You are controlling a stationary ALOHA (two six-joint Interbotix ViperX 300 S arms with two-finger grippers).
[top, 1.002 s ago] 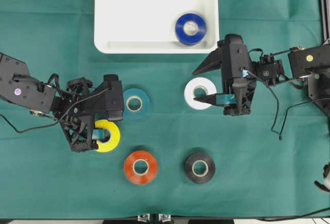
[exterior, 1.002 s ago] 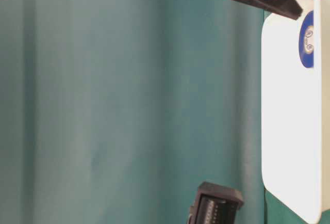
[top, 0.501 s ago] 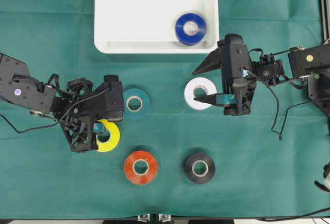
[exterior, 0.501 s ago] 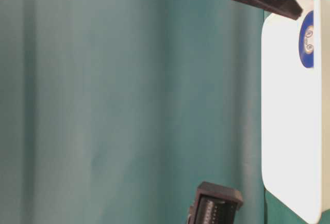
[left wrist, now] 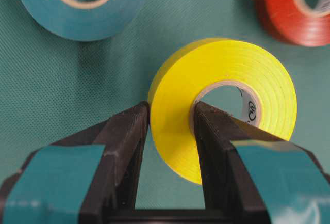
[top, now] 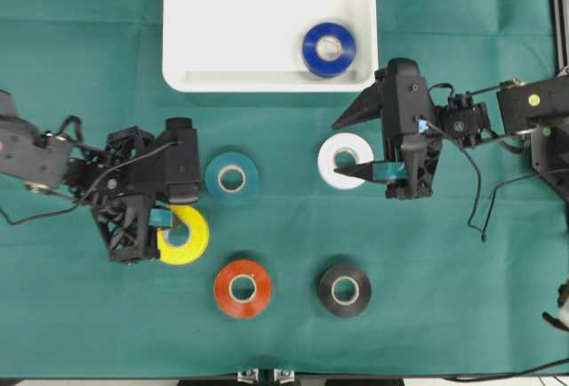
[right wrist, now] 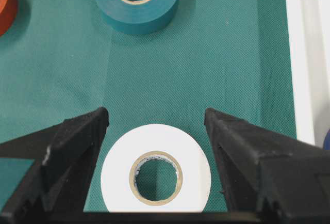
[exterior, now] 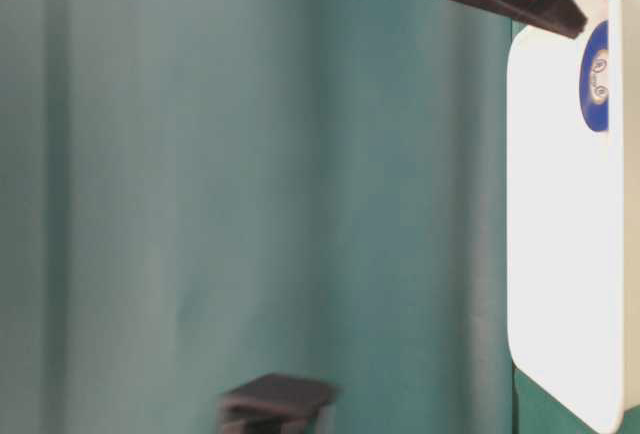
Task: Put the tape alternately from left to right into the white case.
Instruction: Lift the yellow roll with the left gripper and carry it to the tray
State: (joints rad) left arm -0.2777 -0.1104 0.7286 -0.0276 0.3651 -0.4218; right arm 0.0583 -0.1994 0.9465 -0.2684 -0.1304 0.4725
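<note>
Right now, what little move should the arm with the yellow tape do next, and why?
Probably lift straight up a little. The left gripper has its fingers pinched on the yellow tape, one outside the roll and one in its hole, so the grip looks done. The roll is still far from the white case, where only the blue tape lies.

Tray [top: 267, 79] top centre of the overhead frame, one tape roll [top: 328, 49] in its lower right corner. Below the tray, two rolls [top: 232, 177] [top: 346, 161] side by side mid-frame. Further down, two more [top: 243, 288] [top: 344, 290] side by side. Another roll [top: 188, 238] sits left of centre, between those rows. Left gripper [top: 160, 223] at that roll; right gripper [top: 360, 146] at the right mid-frame roll.
</note>
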